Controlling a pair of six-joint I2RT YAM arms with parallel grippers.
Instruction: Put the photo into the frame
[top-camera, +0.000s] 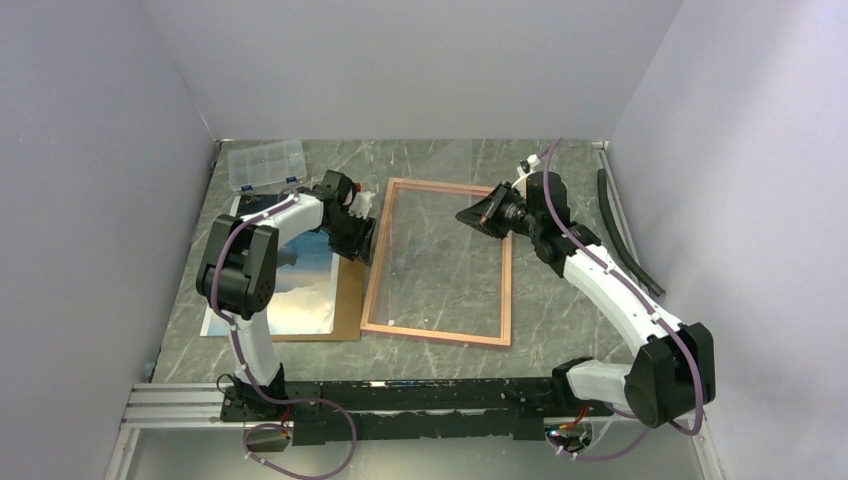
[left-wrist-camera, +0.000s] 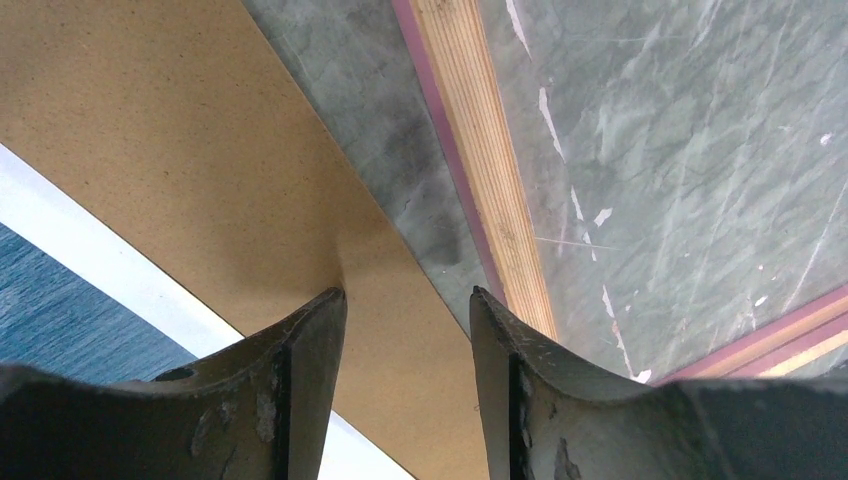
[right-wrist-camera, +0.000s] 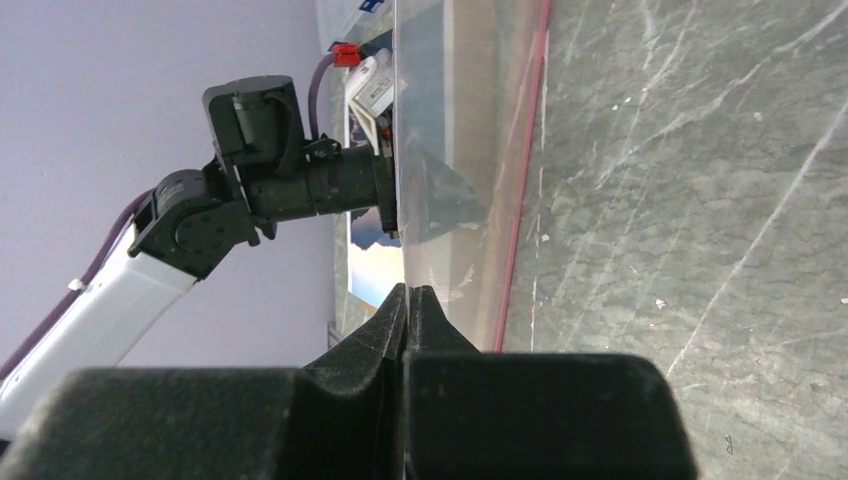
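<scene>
The photo (top-camera: 300, 290) lay on the brown board (top-camera: 346, 300) by the counter's left edge, not yet in the frame (top-camera: 435, 335). Left jaws hung open; right jaws pinched a clear sheet (right-wrist-camera: 450, 100).

— Where is the photo (top-camera: 305, 292)?
— Flat and picture side up on the left of the counter (top-camera: 565, 320). It rests on a brown board (top-camera: 350, 305) that sticks out past its right edge. It shows blue sea and pale cloud inside a white border, and part of it is hidden.
— And the frame (top-camera: 378, 262)?
— Flat in the middle of the counter, a little askew, long sides running away from the bases. The tan wooden side faces up, with pink along its edges. Green marble shows through its opening.
— Do they touch?
— No. The frame lies just right of the board with a strip of bare counter between them. The photo is outside it.
</scene>
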